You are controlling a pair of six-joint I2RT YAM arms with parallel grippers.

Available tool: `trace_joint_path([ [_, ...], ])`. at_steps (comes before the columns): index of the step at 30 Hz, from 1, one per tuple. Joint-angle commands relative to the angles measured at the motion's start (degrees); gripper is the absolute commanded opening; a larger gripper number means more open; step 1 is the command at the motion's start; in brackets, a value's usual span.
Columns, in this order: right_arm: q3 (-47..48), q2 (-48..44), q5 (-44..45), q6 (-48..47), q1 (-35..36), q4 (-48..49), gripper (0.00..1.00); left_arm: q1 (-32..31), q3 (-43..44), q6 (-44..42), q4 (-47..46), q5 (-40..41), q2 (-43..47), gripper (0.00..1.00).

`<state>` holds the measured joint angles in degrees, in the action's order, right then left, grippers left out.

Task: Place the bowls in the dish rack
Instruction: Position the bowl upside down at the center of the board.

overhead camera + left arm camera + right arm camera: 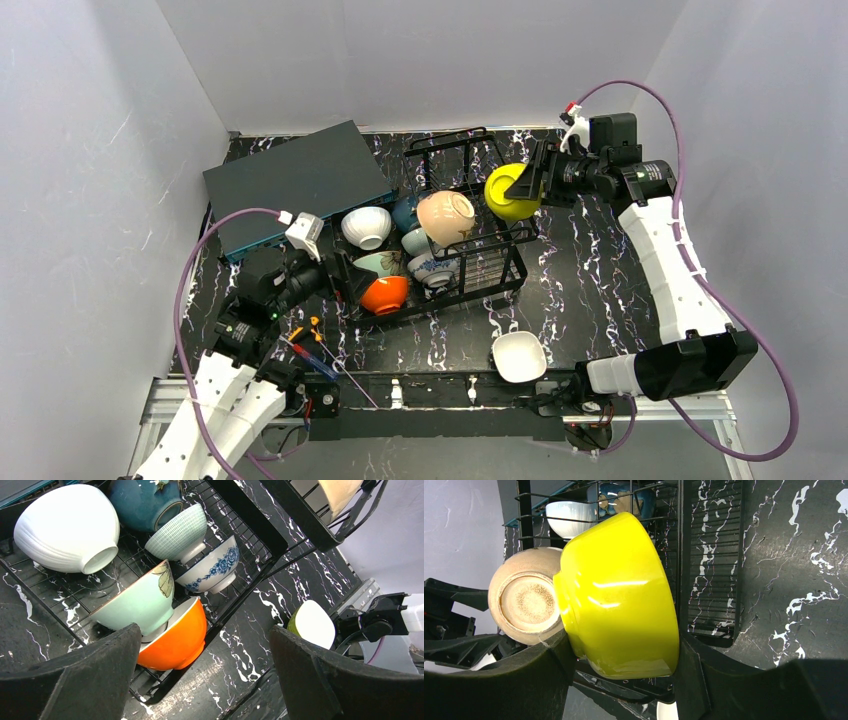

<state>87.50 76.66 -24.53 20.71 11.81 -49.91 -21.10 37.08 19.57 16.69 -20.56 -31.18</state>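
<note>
- R gripper point(621, 662) clamps yellow bowl point(619, 590): black fingers point(514, 685) one each side of its wall.
- Yellow bowl tipped on its side, rim twd worktop side, foot twd pinkish-beige bowl point(526, 597).
- Pinkish-beige bowl: foot ring faces cam, clear of yellow bowl's base.
- Dish rack point(716, 580): black wire, behind both bowls, upright bar at yellow bowl's rim.
- White bowl point(571, 515) & dark blue bowl point(629, 495) seen thru rack wires, far end.
- Worktop point(794, 570): black, white-veined, beside rack's edge.

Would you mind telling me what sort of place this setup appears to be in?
Most likely a robotics test booth, not a real kitchen: plain pale wall panels enclose a black marble-patterned table, cabled robot arms are mounted at its near edge, and the dish rack of bowls looks staged.
</note>
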Motion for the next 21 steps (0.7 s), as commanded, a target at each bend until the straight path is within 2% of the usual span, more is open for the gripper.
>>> trace_joint_path([
  [1,-0.86,-0.17,1.20,-1.66,0.23,-4.29,0.01,0.33,-0.34,0.87,-0.84,-1.37,-0.74,0.98],
  [15,-4.28,-0.56,0.85,-1.54,0.31,-1.95,0.01,0.35,-0.42,0.66,-1.47,-1.48,-1.19,0.98],
  [19,-4.89,0.06,0.43,-2.00,0.32,-2.23,0.12,0.33,-0.47,0.80,-1.33,-1.60,-1.02,0.98],
  [21,-5.43,0.07,0.88,-2.39,0.25,-2.24,0.25,0.35,-0.52,0.74,-1.37,-1.51,-0.93,0.98],
])
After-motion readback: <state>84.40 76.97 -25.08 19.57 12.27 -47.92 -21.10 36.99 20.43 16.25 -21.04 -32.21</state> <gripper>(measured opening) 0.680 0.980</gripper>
